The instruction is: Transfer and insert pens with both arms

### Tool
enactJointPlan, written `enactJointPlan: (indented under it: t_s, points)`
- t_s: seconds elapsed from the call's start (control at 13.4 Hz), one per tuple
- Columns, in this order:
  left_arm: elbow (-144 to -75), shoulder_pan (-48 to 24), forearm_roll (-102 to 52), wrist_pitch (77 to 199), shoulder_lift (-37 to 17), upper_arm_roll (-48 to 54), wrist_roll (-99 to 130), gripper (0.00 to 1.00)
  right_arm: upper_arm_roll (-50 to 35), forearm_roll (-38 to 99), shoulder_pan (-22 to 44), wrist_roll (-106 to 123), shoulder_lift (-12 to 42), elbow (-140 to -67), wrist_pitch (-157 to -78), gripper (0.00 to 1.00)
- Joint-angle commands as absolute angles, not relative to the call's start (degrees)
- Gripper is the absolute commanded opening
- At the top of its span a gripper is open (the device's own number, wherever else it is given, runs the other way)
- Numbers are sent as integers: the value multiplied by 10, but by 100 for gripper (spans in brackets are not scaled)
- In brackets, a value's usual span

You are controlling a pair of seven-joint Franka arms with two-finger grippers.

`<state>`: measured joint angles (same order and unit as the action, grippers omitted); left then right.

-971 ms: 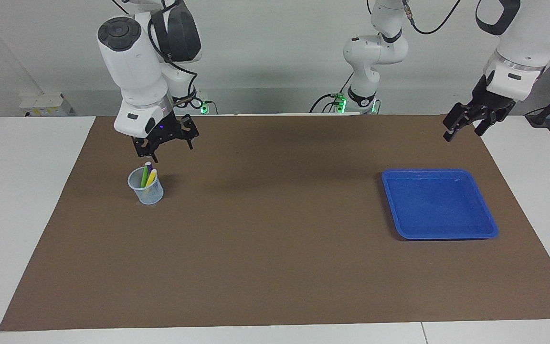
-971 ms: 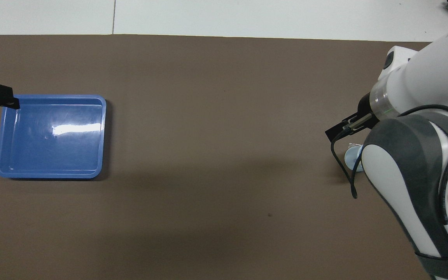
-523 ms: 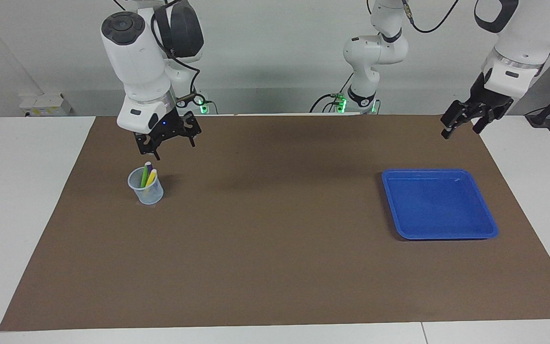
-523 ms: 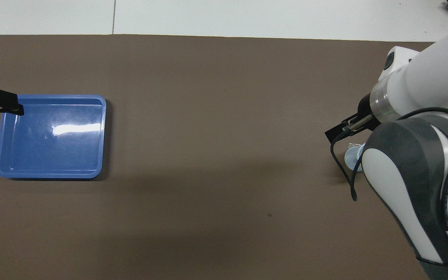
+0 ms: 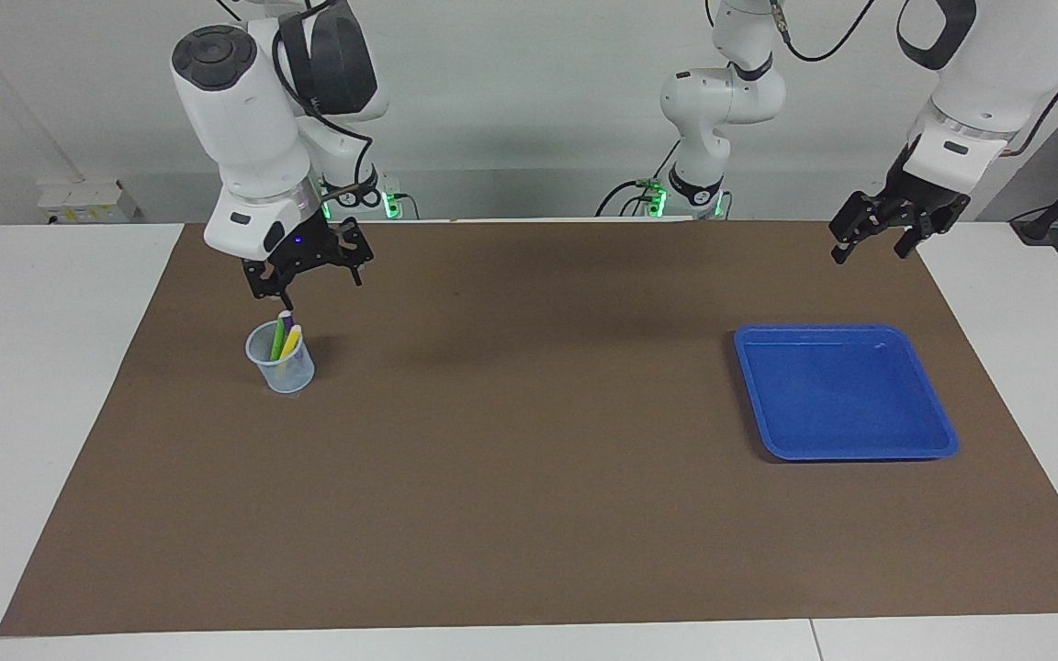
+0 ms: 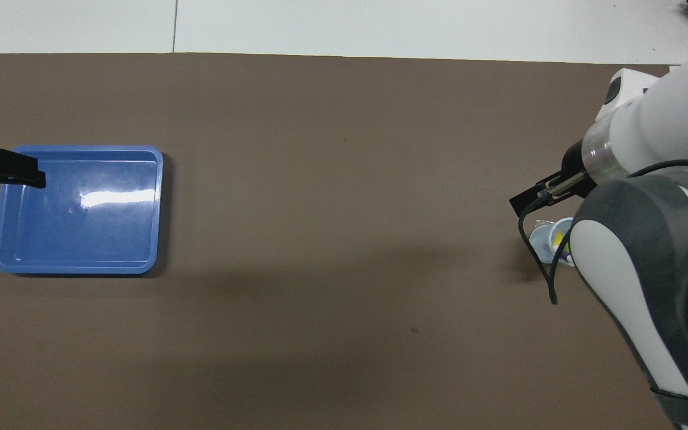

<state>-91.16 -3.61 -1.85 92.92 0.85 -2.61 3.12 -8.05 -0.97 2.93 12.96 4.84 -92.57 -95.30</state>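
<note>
So there's a mat [image 5: 529, 514] covering most of the table [image 5: 42, 367]. The cup [image 5: 281, 360] sits on the mat toward the right arm's end, with all three pens [image 5: 285, 336] standing in it, leaning a bit. The tray [image 5: 845, 391] lies flat on the mat way over at the left arm's end, well apart from the cup and slightly farther from the robots than the cup is. The right gripper [image 5: 305, 273] hangs in the air well above the cup and off to its side, not touching the pens. The left gripper [image 5: 884, 229] is up over the tray.
</note>
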Motion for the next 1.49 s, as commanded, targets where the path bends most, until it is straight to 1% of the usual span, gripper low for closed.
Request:
enactJointPlan:
  t_s: [0.0, 0.3, 0.52, 0.75, 0.9, 1.12, 1.42]
  points:
    - [-931, -39, -4, 938, 24, -31, 13, 100, -85, 4, 21, 125, 40, -933, -953, 100]
    - [-932, -38, -5, 939, 25, -30, 0, 100, -85, 4, 22, 122, 40, -933, -954, 100]
    - [-932, -38, -5, 939, 24, -30, 1, 100, -85, 5, 22, 120, 40, -931, -970, 100]
    - [-931, -38, -6, 941, 24, -31, 1, 100, -79, 10, 22, 99, 33, -926, -962, 100]
    - [-932, -37, -6, 943, 24, -32, 1, 100, -56, 17, 22, 85, 22, -926, -959, 100]
    - [-931, -35, -6, 943, 24, -32, 2, 100, -42, 18, 22, 71, 11, -926, -940, 100]
    - [-931, -34, -6, 943, 24, -32, 1, 100, -33, 18, 22, 53, 11, -926, -938, 100]
